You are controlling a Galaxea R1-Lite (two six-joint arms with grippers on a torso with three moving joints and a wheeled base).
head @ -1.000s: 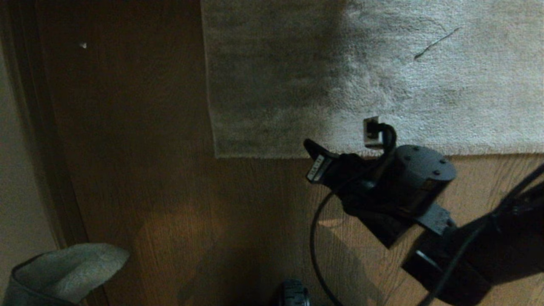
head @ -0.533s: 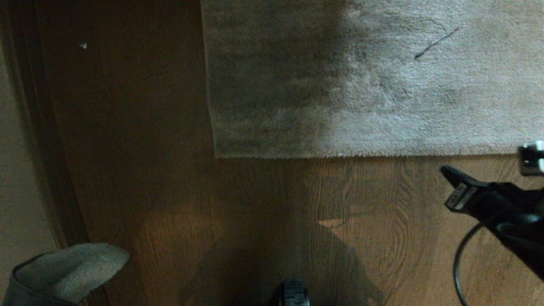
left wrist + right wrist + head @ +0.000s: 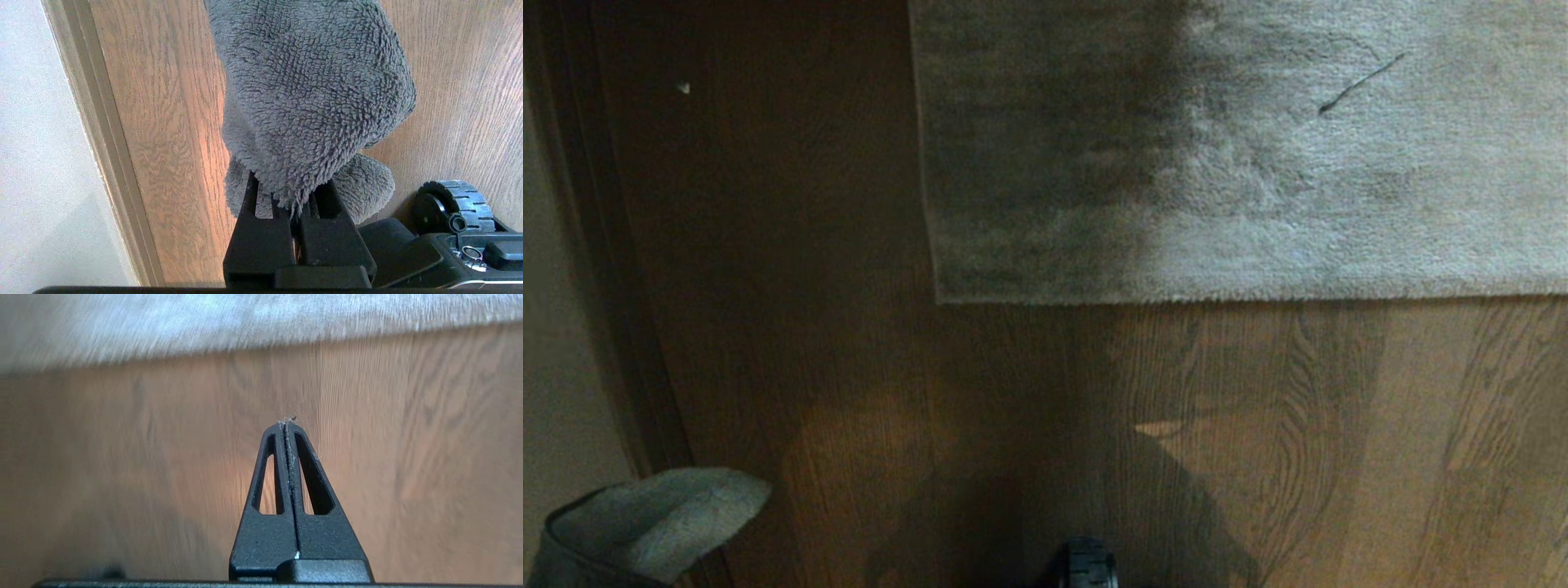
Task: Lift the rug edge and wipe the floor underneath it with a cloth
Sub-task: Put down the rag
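Brown wooden boards, the floor (image 3: 1258,425), run from a pale wall and its skirting board (image 3: 110,134) on my left across to a large grey rug. The rug edge (image 3: 1241,299) lies flat on the boards, its straight border and square corner (image 3: 939,299) fully down, nothing lifted.

The cloth (image 3: 310,98) is pinched in my left gripper (image 3: 296,204), whose jaws are clenched on its lower fold; the plush grey fabric hangs above the floor low at my left side, near the wall and well apart from the rug. A black wheel (image 3: 1082,567) of my base sits just below.

My right gripper (image 3: 288,424) has its jaws pressed together on nothing but a few stray fibres at the tips, over bare boards with the rug's border ahead of it.

I judge the task is at its end: the rug is back down and my right arm has drawn away from its edge. Next I only bring the right arm to rest and stay clear of the rug, keeping the cloth in my left gripper.
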